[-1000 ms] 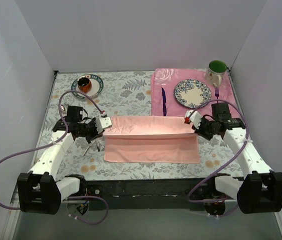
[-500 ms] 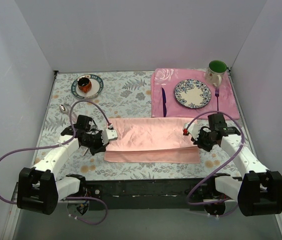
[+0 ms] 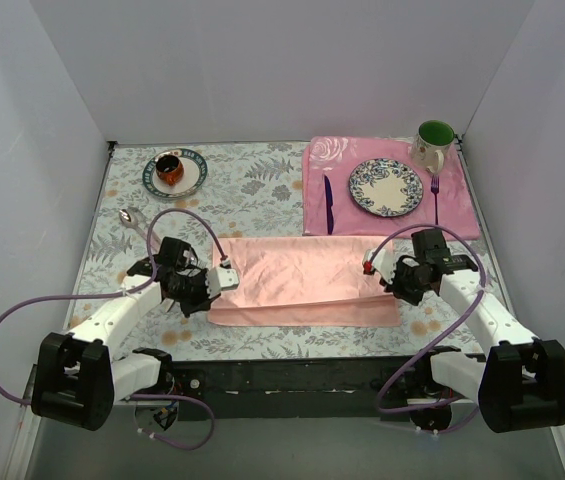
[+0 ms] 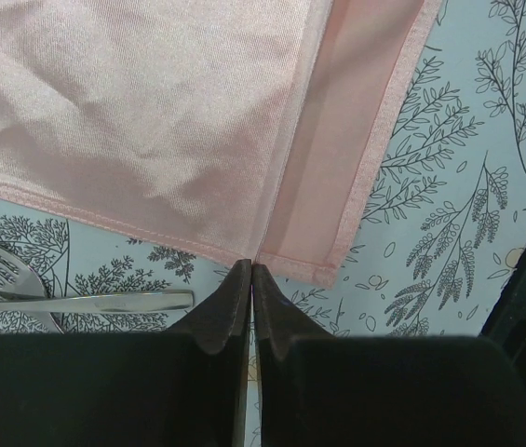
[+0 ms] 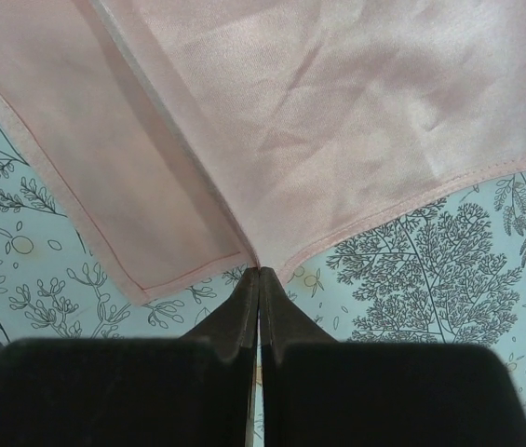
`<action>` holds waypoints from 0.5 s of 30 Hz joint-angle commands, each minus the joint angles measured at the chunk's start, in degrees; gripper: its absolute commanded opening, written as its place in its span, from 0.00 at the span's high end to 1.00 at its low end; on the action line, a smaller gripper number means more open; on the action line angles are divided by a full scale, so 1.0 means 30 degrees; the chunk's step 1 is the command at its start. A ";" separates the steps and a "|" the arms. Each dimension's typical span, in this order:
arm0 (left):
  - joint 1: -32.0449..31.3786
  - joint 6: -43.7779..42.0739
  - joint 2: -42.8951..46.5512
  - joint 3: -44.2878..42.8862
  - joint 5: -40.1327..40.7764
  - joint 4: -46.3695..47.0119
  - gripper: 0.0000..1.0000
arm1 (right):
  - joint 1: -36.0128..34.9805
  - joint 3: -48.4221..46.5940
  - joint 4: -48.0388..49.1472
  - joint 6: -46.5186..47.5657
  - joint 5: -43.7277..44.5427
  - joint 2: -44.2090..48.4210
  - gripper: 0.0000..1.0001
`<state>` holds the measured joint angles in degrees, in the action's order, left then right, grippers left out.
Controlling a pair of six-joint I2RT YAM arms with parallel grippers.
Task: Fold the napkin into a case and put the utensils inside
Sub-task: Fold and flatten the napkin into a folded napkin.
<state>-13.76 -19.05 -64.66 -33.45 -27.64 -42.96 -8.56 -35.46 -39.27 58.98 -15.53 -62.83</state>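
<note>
From above, the napkin [image 3: 302,282] is seen spread on the table [image 3: 262,190] between the arms, folded so that its upper layer stops short of the near edge. The left gripper [image 3: 226,280] and right gripper [image 3: 370,268] are set at its left and right ends. A spoon [image 3: 130,218] lies apart, far left.

In the left wrist view, the jaws are pressed together on the upper layer's corner. A fork [image 4: 2,265] and a silver handle [image 4: 104,301], barely visible from above, are shown beside the cloth.

In the right wrist view, the jaws are likewise clamped on the opposite corner, with the lower layer left flat.
</note>
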 commanded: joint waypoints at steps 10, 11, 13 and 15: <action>-0.0043 -0.0505 0.0842 -0.2326 -0.0133 -0.1792 1.00 | -0.0077 -0.1894 -0.3493 0.1111 -0.0566 0.1840 0.99; -0.0072 -0.0680 0.0842 -0.2268 -0.0133 -0.1909 1.00 | -0.0077 -0.1687 -0.3493 0.1111 -0.0566 0.1870 0.99; -0.0072 -0.0944 0.0870 -0.2267 -0.0162 -0.2261 1.00 | -0.0077 -0.0957 -0.3436 0.1082 -0.0537 0.1929 0.99; -0.0072 -0.1004 0.0958 -0.2209 -0.0250 -0.2583 1.00 | -0.0077 -0.0311 -0.2883 0.1082 -0.0420 0.1987 0.99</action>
<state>-13.74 -20.18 -63.22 -39.27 -27.57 -47.70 -8.67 -39.83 -46.54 60.14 -16.53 -57.58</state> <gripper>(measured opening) 0.010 0.023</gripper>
